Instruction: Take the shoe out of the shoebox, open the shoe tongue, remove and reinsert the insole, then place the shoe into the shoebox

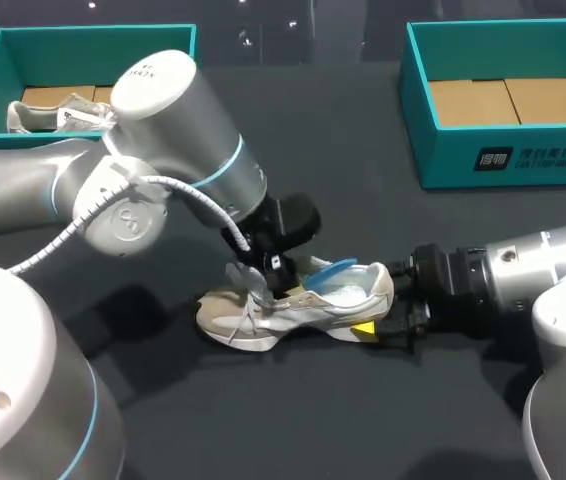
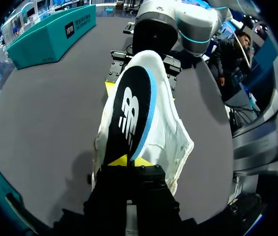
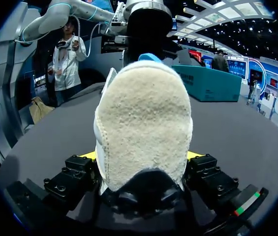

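Clamping the heel of the shoe (image 1: 313,305) from both sides, my right end effector (image 3: 141,156) pins it on the counter (image 1: 363,150). My left end effector (image 2: 129,161) pinches the insole (image 2: 129,113), which sticks out of the shoe just ahead.

Beige shoe (image 1: 303,310) stands upright, blue-edged insole (image 1: 331,268) half out.

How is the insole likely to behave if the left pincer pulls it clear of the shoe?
Probably floppy: the insole is a thin sheet that curves where it rises from the shoe. Likely light, since the left pincer holds it by one end alone. The shoe should stay put, its heel clamped in the right pincer.
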`<state>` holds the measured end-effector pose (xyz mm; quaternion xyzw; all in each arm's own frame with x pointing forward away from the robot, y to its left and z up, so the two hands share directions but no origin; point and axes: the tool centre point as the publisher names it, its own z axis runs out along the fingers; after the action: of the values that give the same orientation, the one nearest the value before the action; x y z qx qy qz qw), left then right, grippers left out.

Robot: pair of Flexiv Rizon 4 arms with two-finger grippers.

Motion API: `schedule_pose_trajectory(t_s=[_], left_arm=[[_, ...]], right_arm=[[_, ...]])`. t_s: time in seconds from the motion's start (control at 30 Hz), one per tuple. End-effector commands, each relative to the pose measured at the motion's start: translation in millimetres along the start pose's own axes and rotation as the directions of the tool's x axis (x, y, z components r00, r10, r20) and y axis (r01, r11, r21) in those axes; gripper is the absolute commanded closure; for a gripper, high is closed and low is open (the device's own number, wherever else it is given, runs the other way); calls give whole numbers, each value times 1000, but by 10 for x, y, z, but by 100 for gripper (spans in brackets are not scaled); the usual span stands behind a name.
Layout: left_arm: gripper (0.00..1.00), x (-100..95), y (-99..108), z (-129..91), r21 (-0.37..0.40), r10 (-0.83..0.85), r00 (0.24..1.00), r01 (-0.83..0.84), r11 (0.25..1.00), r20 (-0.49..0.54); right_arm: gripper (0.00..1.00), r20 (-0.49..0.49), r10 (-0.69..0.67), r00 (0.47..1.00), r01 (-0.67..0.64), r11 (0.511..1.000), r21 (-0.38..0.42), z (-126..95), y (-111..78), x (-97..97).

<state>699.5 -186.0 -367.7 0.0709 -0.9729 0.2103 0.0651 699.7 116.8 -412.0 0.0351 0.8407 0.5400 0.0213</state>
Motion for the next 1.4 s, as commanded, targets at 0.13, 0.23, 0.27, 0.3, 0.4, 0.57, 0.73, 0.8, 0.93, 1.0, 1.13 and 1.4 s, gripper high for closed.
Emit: schedule_pose_trajectory(t_s=[0.13, 0.23, 0.27, 0.3, 0.4, 0.57, 0.73, 0.8, 0.93, 1.0, 1.13, 1.4], left_arm=[[100, 20, -70, -111, 59, 25, 1000, -25, 998, -2], [100, 43, -192, -140, 79, 39, 999, -39, 996, 7], [100, 48, -230, -143, 85, 42, 999, -42, 995, 10], [100, 54, -266, -146, 89, 44, 999, -45, 995, 12], [100, 64, -365, -146, 97, 50, 999, -51, 994, 17], [100, 64, -503, -113, 103, 50, 999, -52, 993, 21], [87, 98, -510, -113, 101, 55, 998, -57, 993, 26], [70, 120, -503, -134, 111, 59, 998, -62, 992, 30], [59, 148, -514, -175, 132, 59, 997, -65, 989, 49], [57, 157, -530, -194, 143, 57, 997, -64, 988, 58], [53, 190, -576, -210, 168, 62, 995, -74, 983, 72], [54, 284, -689, -152, 214, 64, 989, -91, 973, 132]], right_arm=[[100, 1, 0, 1000, 0, 1000, 5, -4, -1, 15], [100, 1, 0, 1000, 0, 1000, 5, -4, -1, 15], [100, 1, 0, 1000, 0, 1000, 5, -4, -1, 15], [100, 1, 0, 1000, 0, 1000, 5, -4, -1, 15], [100, 1, 0, 1000, 0, 1000, 5, -4, -1, 15], [100, 1, 0, 1000, 0, 1000, 5, -4, -1, 15], [100, 1, 0, 1000, 0, 1000, 5, -4, -1, 15], [100, 1, 0, 1000, 0, 1000, 5, -4, -1, 15], [100, 1, 0, 1000, 0, 1000, 5, -4, -1, 15], [100, 1, 0, 1000, 0, 1000, 5, -4, -1, 15], [100, 1, 0, 1000, 0, 1000, 5, -4, -1, 15], [100, 1, 0, 1000, 0, 1000, 5, -4, -1, 15]])
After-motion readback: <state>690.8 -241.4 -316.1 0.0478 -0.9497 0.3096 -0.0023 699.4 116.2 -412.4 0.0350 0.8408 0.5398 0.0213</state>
